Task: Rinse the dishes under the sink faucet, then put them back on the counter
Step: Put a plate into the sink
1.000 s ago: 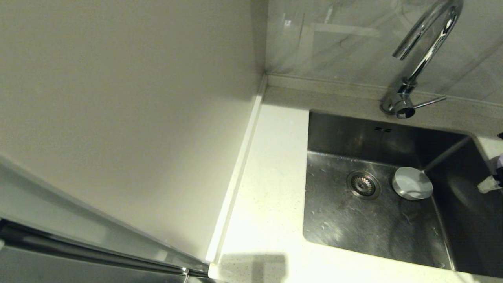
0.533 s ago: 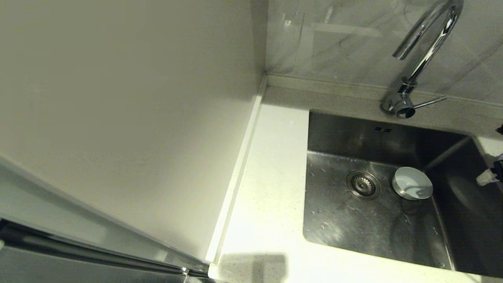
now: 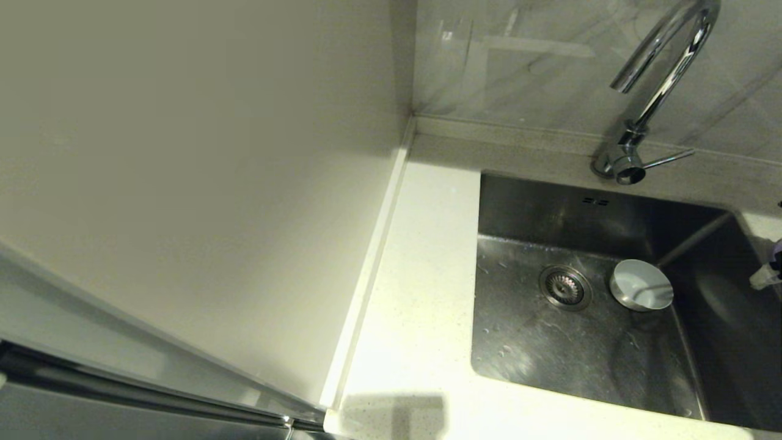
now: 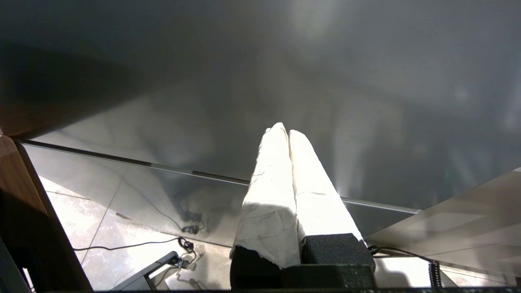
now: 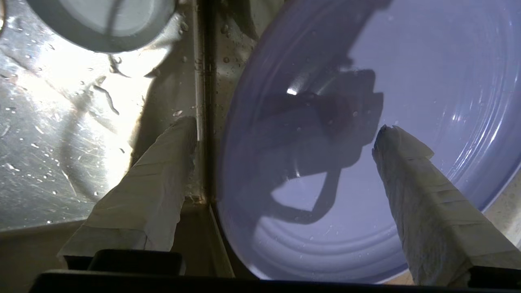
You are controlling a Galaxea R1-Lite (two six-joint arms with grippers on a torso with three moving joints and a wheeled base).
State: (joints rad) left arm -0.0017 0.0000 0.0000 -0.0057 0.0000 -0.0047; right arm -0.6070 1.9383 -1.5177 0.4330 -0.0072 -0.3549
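The pale blue-white bowl [image 3: 640, 285] stands upright on the floor of the steel sink [image 3: 550, 348], right of the drain strainer [image 3: 564, 287]. The chrome faucet [image 3: 663, 67] arches over the basin with no water running. In the right wrist view the wet lavender plate [image 5: 407, 61] lies under my open right gripper [image 5: 287, 126], its rim reaching over the sink's right wall. One finger hangs over the basin, the other over the plate. My left gripper [image 4: 283, 130] is shut and empty, parked away from the sink. The pink bowl is out of view.
The white speckled counter [image 3: 421, 293] runs along the sink's left side and front. A cream wall panel [image 3: 183, 153] rises at the left. Droplets cover the sink floor [image 5: 61, 122]. The faucet's lever [image 3: 669, 159] points right.
My right gripper's fingertip has drifted slightly toward the right edge of the head view. The bowl stays where it was.
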